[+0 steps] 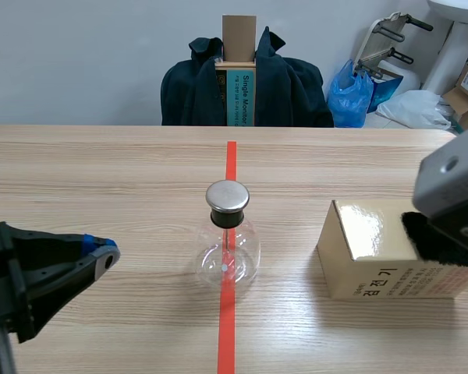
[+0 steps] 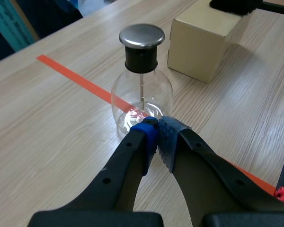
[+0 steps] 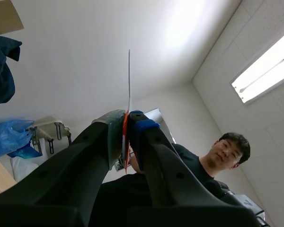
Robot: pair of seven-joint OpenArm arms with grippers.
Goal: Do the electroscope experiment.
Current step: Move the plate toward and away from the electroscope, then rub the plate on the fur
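Observation:
The electroscope [image 1: 228, 243] is a clear glass flask with a black stopper and a round metal cap, standing on the red tape line at mid table. My left gripper [image 1: 109, 253] is low at the left, shut on nothing. In the left wrist view its blue pads [image 2: 157, 127] meet just short of the flask [image 2: 142, 92]. My right arm [image 1: 452, 191] is at the right, above the box. The right wrist view looks up at the ceiling; there my right gripper [image 3: 127, 118] is shut on a thin sheet [image 3: 129, 80], seen edge-on, white with an orange lower edge.
A tan cardboard box [image 1: 374, 253] stands right of the flask with a black fuzzy cloth [image 1: 433, 238] on its top. Behind the far edge are a chair draped with a dark coat [image 1: 246, 86], blue bags and boxes. A person [image 3: 203, 165] shows in the right wrist view.

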